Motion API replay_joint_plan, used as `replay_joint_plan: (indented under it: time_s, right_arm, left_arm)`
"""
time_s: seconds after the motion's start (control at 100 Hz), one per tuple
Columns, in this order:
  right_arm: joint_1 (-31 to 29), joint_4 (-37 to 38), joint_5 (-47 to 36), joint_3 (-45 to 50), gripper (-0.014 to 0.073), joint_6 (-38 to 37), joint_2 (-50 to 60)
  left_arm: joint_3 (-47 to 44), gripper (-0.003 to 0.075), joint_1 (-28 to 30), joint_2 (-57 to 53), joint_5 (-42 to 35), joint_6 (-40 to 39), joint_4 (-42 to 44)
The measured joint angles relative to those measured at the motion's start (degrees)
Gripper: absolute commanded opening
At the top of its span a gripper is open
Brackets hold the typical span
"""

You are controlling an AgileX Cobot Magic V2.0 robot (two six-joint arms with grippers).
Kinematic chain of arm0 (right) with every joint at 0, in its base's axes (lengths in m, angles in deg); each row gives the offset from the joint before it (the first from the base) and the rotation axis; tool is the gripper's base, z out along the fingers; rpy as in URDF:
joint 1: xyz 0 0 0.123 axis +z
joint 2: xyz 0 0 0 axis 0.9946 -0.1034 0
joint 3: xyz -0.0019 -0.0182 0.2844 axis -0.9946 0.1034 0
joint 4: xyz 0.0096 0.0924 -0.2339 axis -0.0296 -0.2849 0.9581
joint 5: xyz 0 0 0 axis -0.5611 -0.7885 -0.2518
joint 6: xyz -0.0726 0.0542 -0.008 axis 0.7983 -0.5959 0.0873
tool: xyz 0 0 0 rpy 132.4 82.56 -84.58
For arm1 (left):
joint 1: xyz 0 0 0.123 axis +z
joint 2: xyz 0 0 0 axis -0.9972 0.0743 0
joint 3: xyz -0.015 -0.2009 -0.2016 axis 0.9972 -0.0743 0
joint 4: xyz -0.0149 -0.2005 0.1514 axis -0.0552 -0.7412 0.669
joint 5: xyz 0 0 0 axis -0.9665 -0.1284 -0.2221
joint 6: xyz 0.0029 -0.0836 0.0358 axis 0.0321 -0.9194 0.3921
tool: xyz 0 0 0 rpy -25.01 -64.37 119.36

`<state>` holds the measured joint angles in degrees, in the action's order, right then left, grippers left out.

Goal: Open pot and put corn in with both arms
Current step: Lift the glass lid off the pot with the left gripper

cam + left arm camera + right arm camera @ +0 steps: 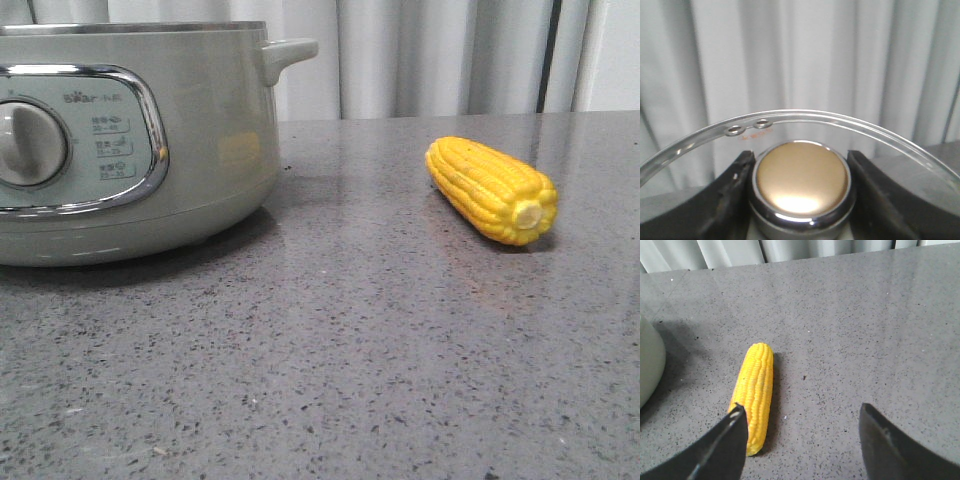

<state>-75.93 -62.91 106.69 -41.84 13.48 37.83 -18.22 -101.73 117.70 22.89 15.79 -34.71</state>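
The Bear electric pot (130,140) stands on the speckled grey countertop (350,350). The left gripper (801,186) is clamped on the gold knob (802,180) of its glass lid (840,122), evidently to clear the opening. The corn cob (492,190) lies well apart, under the right gripper (802,440), fingers spread to straddle it.

The left gripper (802,200) has its two black fingers (735,195) set close on either side of the lid's round gold knob (802,180), clamped on it. The right gripper (802,440) hangs above the table with its fingers (730,440) spread wide, one fingertip over the corn's (756,390) near end, gripping nothing.
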Motion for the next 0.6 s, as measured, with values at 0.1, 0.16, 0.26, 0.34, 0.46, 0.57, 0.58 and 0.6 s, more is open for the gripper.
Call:
replay_joint_plan:
  time_s: [0.1, 0.16, 0.26, 0.34, 0.46, 0.57, 0.58, 0.6]
  right_arm:
    - [0.0, 0.2, 0.5, 0.0, 0.0417, 0.0, 0.0]
    - [0.0, 0.4, 0.7, 0.0, 0.0417, 0.0, 0.0]
    - [0.0, 0.4, 1.2, 0.0, 0.0417, 0.0, 0.0]
    - [0.0, 0.6, 1.4, 0.0, 0.0417, 0.0, 0.0]
    - [0.0, 0.7, 1.4, 0.0, 0.0417, 0.0, 0.0]
    - [0.0, 0.7, 1.5, 0.0, 0.0417, 0.0, 0.0]
    - [0.0, 0.7, 1.5, 0.0, 0.0417, 0.0, 0.0]
    - [0.0, 0.7, 1.5, 0.0, 0.0417, 0.0, 0.0]
  left_arm:
    - [0.0, 0.0038, 6.4, -2.5, 3.0, 0.0, 0.0]
    - [0.0, 0.0038, 10.8, -3.5, 5.4, 0.0, 0.0]
    - [0.0, 0.0040, 17.5, -4.1, 9.1, 0.0, -0.3]
    - [-0.4, 0.0045, 23.3, -4.1, 10.2, 0.0, -2.0]
    - [-2.8, 0.0045, 31.2, -4.3, 10.4, 0.0, -6.8]
    - [-6.8, 0.0045, 36.7, -4.2, 10.4, 0.0, -8.3]
    - [-7.1, 0.0045, 37.0, -4.2, 10.4, 0.0, -8.3]
    - [-8.0, 0.0045, 37.7, -4.2, 10.4, 0.0, -8.4]
